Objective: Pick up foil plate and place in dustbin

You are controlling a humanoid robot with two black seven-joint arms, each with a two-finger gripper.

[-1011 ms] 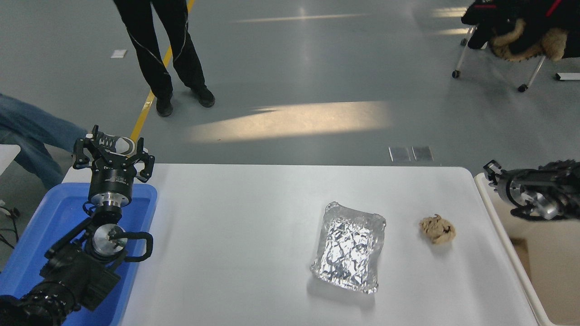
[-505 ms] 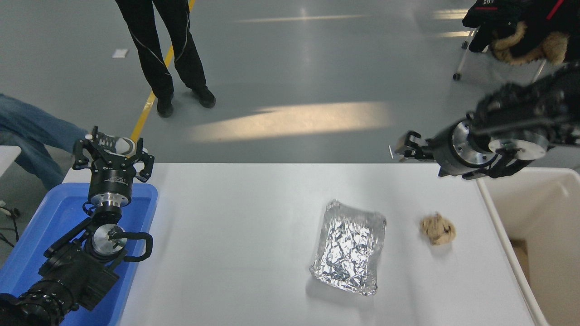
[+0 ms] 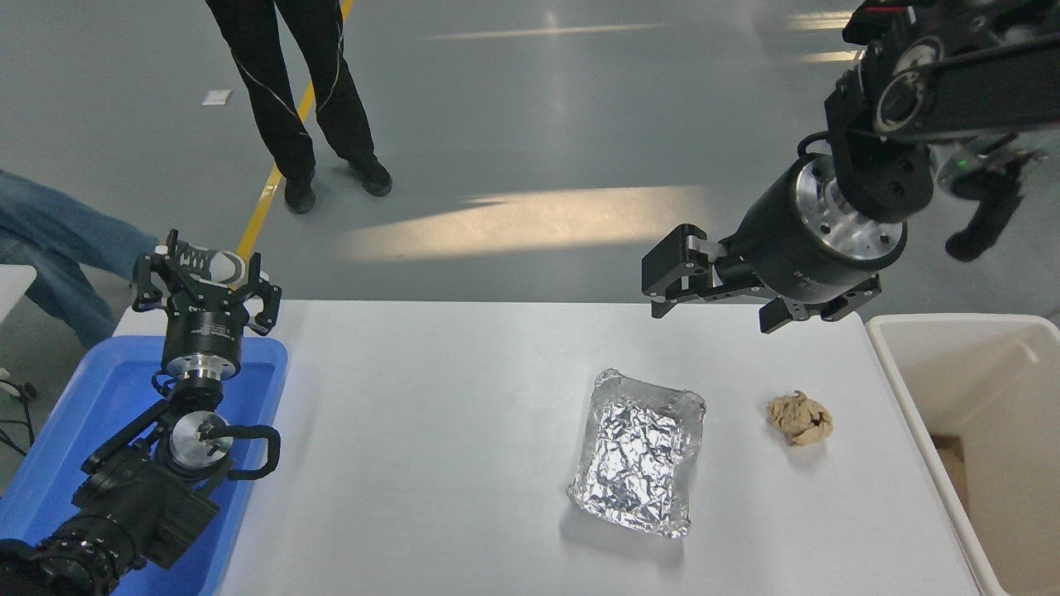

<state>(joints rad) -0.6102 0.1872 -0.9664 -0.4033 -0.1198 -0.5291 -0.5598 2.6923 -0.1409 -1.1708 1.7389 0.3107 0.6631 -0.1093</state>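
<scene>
The foil plate (image 3: 639,451), a crinkled silver tray, lies flat on the white table (image 3: 431,430), right of centre. The dustbin (image 3: 961,328), a cream-white bin, stands off the table's right edge, and only its left part is in view. My right gripper (image 3: 667,283) hangs in the air over the table's far edge, beyond the plate and well above it. It points down, open and empty. My left gripper (image 3: 207,277) is parked open at the lower left, over the far end of a blue tray.
A crumpled tan paper ball (image 3: 800,419) lies on the table between the plate and the dustbin. A shallow blue tray (image 3: 91,406) sits at the table's left edge under my left arm. A person's legs (image 3: 306,99) stand on the floor beyond the table.
My right arm has risen from low over the dustbin and swung left, bringing its gripper over the table's far edge. The plate, the paper ball and my left arm have not moved.
</scene>
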